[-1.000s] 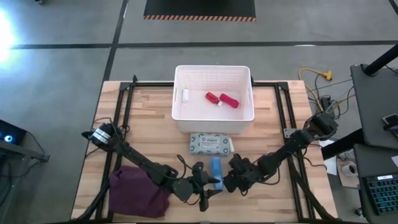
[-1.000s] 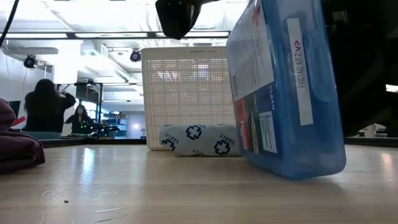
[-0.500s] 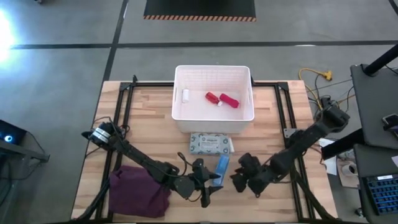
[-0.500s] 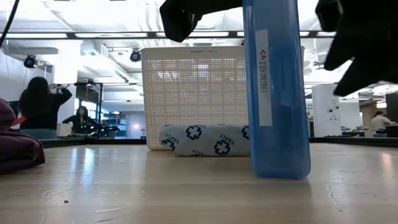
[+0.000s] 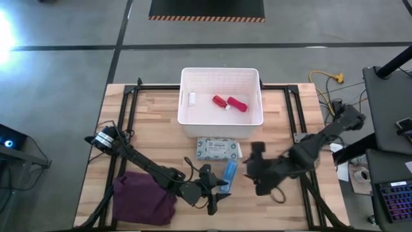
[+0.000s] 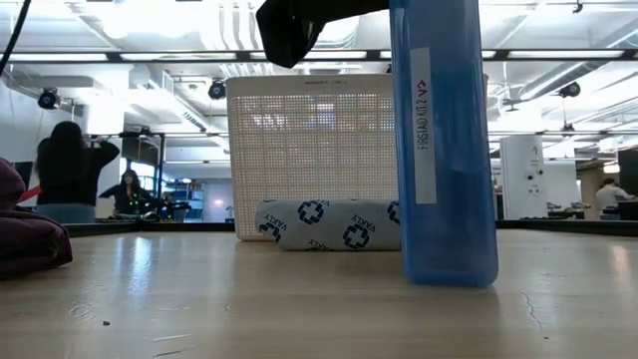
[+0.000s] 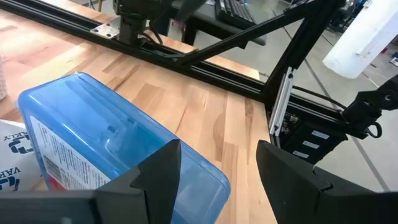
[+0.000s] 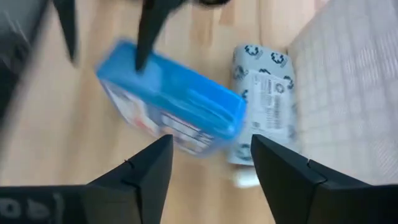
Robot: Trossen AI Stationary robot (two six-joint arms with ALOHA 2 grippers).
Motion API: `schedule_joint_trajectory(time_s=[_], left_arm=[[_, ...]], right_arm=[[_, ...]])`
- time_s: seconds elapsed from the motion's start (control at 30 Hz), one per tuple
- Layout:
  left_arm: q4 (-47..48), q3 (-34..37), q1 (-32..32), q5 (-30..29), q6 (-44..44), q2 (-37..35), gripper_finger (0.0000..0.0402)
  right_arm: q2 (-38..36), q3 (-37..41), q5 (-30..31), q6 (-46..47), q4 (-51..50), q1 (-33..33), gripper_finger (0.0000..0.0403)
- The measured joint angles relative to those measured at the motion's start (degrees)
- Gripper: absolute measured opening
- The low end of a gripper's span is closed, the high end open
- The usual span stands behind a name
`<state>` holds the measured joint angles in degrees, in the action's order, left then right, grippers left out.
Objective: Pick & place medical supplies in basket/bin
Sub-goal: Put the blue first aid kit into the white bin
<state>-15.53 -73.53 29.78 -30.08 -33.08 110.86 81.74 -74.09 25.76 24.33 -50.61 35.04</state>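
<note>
The blue first-aid box [image 5: 228, 173] stands upright on a narrow side [image 6: 444, 269], just in front of the grey-green packet [image 5: 219, 149]. My left gripper [image 5: 217, 192] is open at the box's near end [image 7: 217, 149]. My right gripper [image 5: 252, 169] is open and hovers to the box's right, looking down on it [image 8: 211, 142]. The white basket [image 5: 221, 122] behind the packet holds the small red bottle [image 5: 220, 100], the pink-red tube [image 5: 238, 104] and the small white bottle [image 5: 192, 98]. No pink roll shows. My left gripper is open, level, beside the blue box's near end. One finger [image 7: 155, 177] lies along the box's broad face [image 7: 124, 143]; I cannot tell whether it touches. The box stands upright on the table.
A folded maroon cloth [image 5: 145, 200] lies at the table's near left corner. Black frame rails [image 5: 129, 116] run along both sides of the table. Bare wood lies left of the basket and at the near right. People show in the room beyond [image 6: 65, 170].
My right gripper has drawn back from the blue box, toward the table's right edge and upward. The box, tilted a second ago, now stands upright on its narrow side and has turned slightly about on the table.
</note>
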Motion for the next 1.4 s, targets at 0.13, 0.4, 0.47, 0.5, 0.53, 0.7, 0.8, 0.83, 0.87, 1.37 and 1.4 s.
schedule_joint_trajectory(time_s=[0.13,0.4,0.47,0.5,0.53,0.7,0.8,0.83,0.87,1.37,1.4], left_arm=[[0.0,0.0,0.0,0.1,-0.1,0.0,0.0195],[0.0,0.0,0.0,0.1,-0.7,0.0,0.0195],[0.0,0.0,0.0,0.1,-0.7,0.0,0.0195],[0.0,0.0,0.0,0.1,-0.7,0.0,0.0195],[0.0,0.0,0.0,0.1,-0.7,0.0,0.0195],[0.0,-0.1,0.1,0.1,-0.8,0.0,0.0195],[0.0,-0.3,0.1,0.1,-0.7,0.0,0.0195],[0.0,-0.3,0.1,0.1,-0.8,0.0,0.0195],[0.0,-0.3,0.1,0.1,-0.7,-0.1,0.0195],[0.4,-0.3,1.1,-0.4,0.7,-1.1,0.0195],[0.6,-0.2,1.3,-0.5,1.6,-1.3,0.0195]], right_arm=[[8.6,-8.9,-1.8,-15.6,-10.8,-3.5,0.0234],[20.3,-21.6,-2.0,-37.1,-21.7,-7.1,0.0281],[20.9,-22.8,-2.3,-42.7,-20.3,-7.0,0.0289],[21.2,-23.3,-2.9,-44.6,-19.9,-7.0,0.0293],[21.3,-23.6,-4.4,-45.6,-19.5,-7.1,0.0297],[21.4,-23.1,-9.3,-47.6,-17.4,-7.4,0.0313],[22.0,-22.1,-10.0,-50.7,-15.1,-7.4,0.0319],[22.3,-22.1,-10.5,-51.5,-14.7,-7.5,0.0321],[22.6,-22.1,-11.7,-51.6,-14.6,-7.6,0.0323],[26.8,-22.1,-14.4,-51.0,-13.2,-9.1,0.0298],[26.8,-22.1,-14.6,-50.9,-13.0,-9.2,0.0290]])
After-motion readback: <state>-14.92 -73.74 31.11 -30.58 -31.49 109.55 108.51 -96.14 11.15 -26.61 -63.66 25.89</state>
